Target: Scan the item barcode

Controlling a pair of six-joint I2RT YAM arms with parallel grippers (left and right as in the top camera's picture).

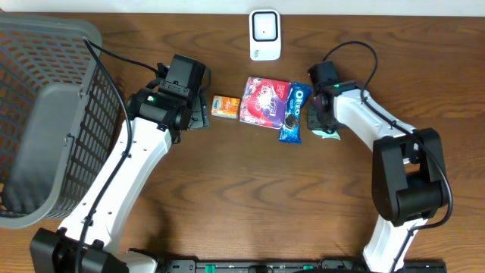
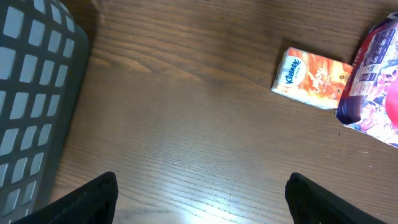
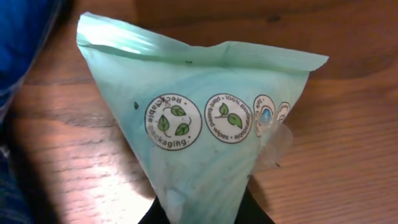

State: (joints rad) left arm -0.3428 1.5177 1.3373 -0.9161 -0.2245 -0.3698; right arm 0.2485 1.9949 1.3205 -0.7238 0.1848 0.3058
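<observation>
green packet (image 3: pixel 205 124) — pinched in the right gripper (image 3: pixel 202 213); left gripper (image 2: pixel 205 199) gaping over the table (image 2: pixel 186 112).

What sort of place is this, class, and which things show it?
Probably a mock shop checkout on a wooden table: a white barcode scanner, a grey shopping basket, and packaged goods like the Oreo pack and green packet.

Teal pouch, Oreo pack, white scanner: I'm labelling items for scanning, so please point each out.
teal pouch (image 3: pixel 205 155), right wrist view, middle of its printed face.
Oreo pack (image 1: pixel 294 112), overhead view, middle of blue wrapper.
white scanner (image 1: pixel 264 34), overhead view, centre of its face.
</observation>
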